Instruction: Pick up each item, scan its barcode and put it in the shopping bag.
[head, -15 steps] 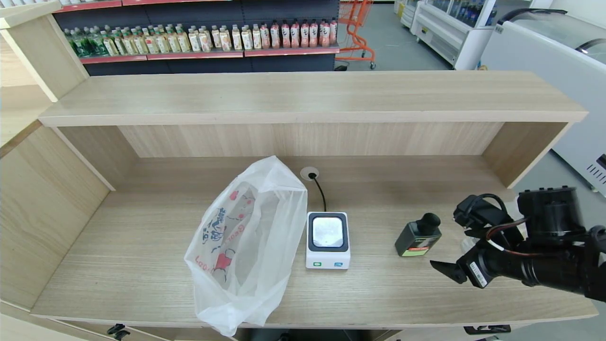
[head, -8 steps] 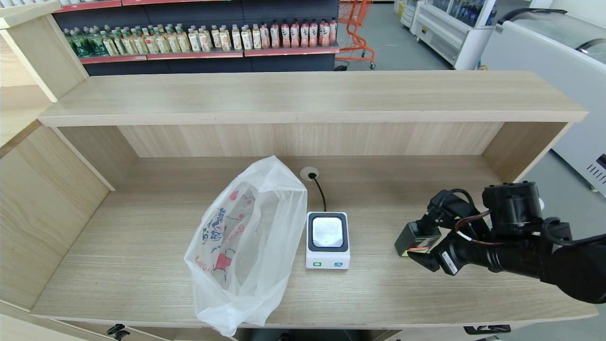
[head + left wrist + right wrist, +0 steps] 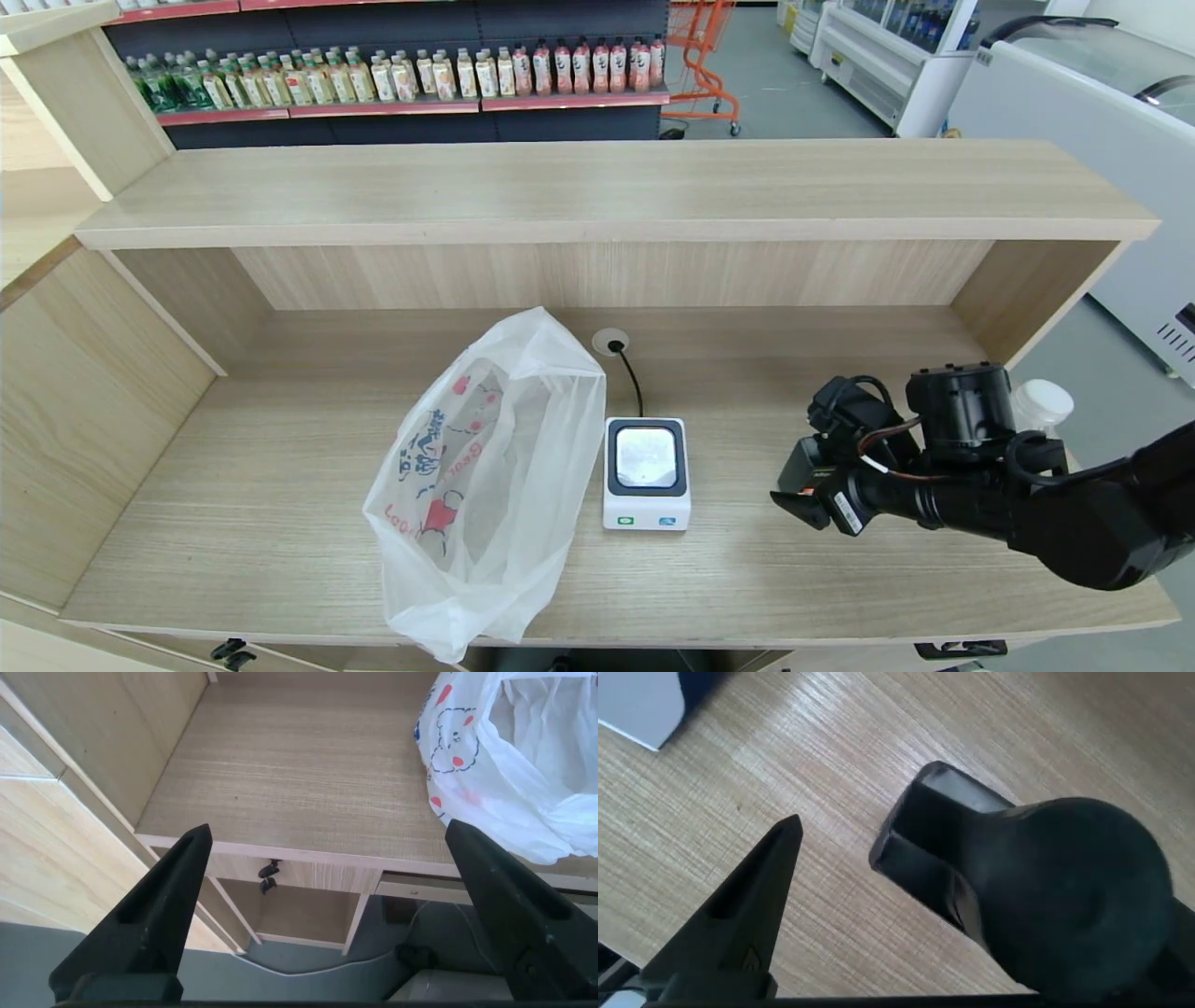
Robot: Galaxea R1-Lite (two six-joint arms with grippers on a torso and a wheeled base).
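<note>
Currently the right gripper (image 3: pixel 805 476) sits low over the table (image 3: pixel 280 504), to the right of the scanner (image 3: pixel 646 471), with its jaws spread around a dark bottle (image 3: pixel 1036 887). In the right wrist view one finger (image 3: pixel 738 924) stands apart from the bottle's body, with bare wood between them; the other finger is hidden behind the round cap. The bottle rests on the table, not yet pinched. The left gripper (image 3: pixel 327 835) hangs spread and empty off the table's near left edge, beside the shopping bag (image 3: pixel 485 467).

The likeliest trouble is an uneven close. If the hidden finger meets the bottle first, it could push or tip it before the near finger arrives. A pinch landing on the rounded cap rather than the flat body could slip during the lift. The right arm also lies just beside a white-capped container (image 3: pixel 1041 403), so a careless swing might knock it. The limp bag mouth may also catch the bottle at drop-off.
</note>
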